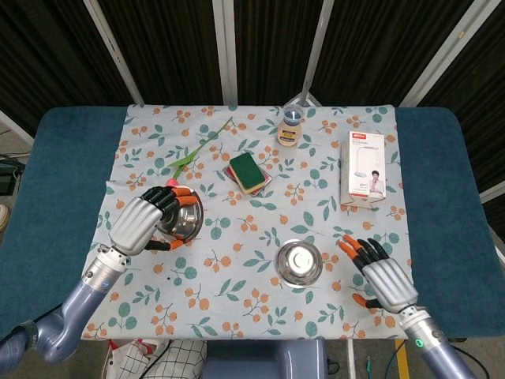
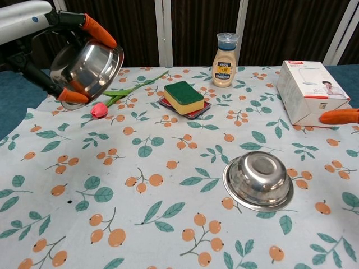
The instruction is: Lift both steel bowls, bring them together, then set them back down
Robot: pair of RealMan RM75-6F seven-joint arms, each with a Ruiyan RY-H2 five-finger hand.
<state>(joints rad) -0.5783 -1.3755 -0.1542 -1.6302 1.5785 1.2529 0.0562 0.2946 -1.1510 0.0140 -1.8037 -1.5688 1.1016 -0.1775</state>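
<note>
My left hand (image 1: pixel 140 223) grips one steel bowl (image 1: pixel 183 222) and holds it well above the cloth; in the chest view that bowl (image 2: pixel 88 68) hangs tilted at the upper left, the fingers (image 2: pixel 95 29) curled round its rim. The second steel bowl (image 1: pixel 298 262) stands on the cloth, right of centre near the front (image 2: pixel 258 178). My right hand (image 1: pixel 380 276) hovers to the right of this bowl, fingers spread, holding nothing and apart from it. In the chest view only an orange fingertip (image 2: pixel 340 116) of it shows at the right edge.
On the floral cloth (image 1: pixel 260 213) lie a pink tulip (image 2: pixel 100 109), a green and yellow sponge on a red pad (image 2: pixel 183 96), a sauce bottle (image 2: pixel 225 51) at the back and a white box (image 2: pixel 311 92) at the right. Blue table edges (image 1: pixel 55 197) flank the cloth.
</note>
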